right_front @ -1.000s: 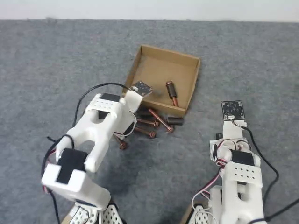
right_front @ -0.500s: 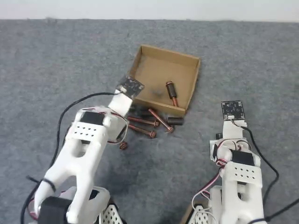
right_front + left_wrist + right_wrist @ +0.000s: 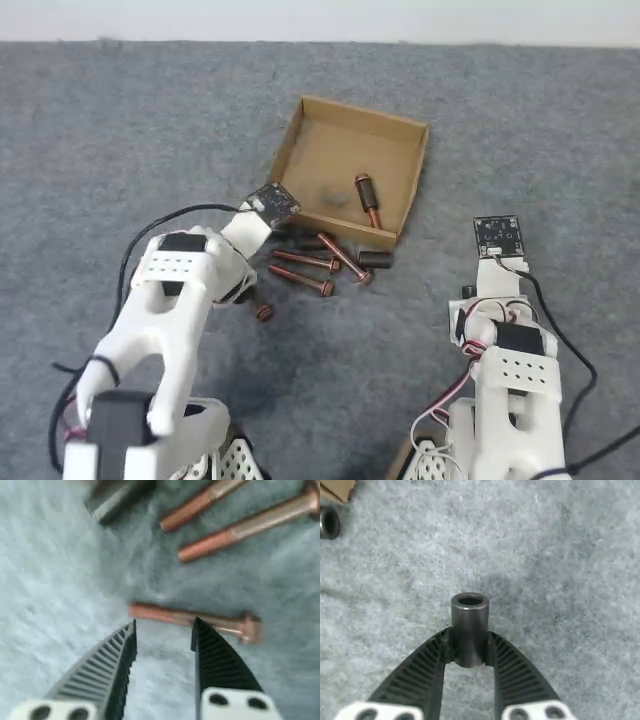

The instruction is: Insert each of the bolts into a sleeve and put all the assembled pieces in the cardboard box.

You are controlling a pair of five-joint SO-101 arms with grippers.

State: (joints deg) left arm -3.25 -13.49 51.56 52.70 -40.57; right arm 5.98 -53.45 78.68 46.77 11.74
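Cardboard box (image 3: 330,165) sits on grey carpet (image 3: 120,130) with one bolt-and-sleeve piece (image 3: 368,200) inside, near a side wall. Loose bolts (image 3: 305,260) and a sleeve (image 3: 376,260) lie just outside the box's near wall. There the left gripper (image 3: 165,625) hangs spread over one bolt (image 3: 160,613). Well apart from the box, the right gripper (image 3: 468,647) pinches an upright sleeve (image 3: 469,630).

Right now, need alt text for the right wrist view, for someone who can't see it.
The right gripper is shut on a dark metal sleeve, its open bore facing the camera, over grey carpet. A second sleeve lies on the carpet farther off, near a corner of the cardboard box.
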